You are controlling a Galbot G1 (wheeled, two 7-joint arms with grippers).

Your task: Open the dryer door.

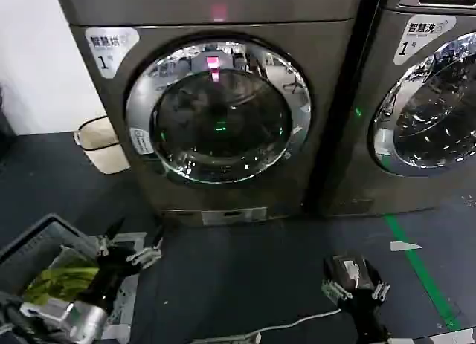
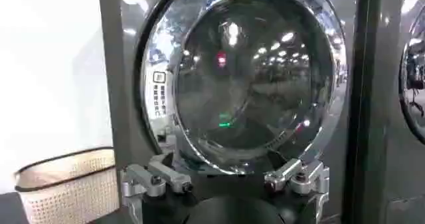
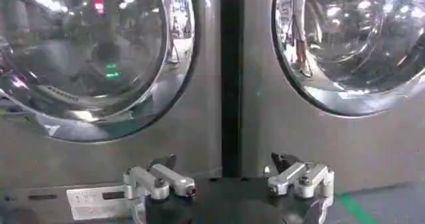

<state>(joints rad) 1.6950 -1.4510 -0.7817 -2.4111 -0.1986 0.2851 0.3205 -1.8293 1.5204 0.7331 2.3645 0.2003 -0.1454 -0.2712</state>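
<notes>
Head view: the dryer door (image 1: 219,110) sits closed at 12 o'clock, while the left gripper (image 1: 132,244) at 8 o'clock and the right gripper (image 1: 355,278) at 5 o'clock hover low, claws spread wide, well apart from it.

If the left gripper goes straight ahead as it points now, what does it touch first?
Probably the lower rim of the closed dryer door: the open left gripper faces it, nothing between, though depth is unclear.
</notes>
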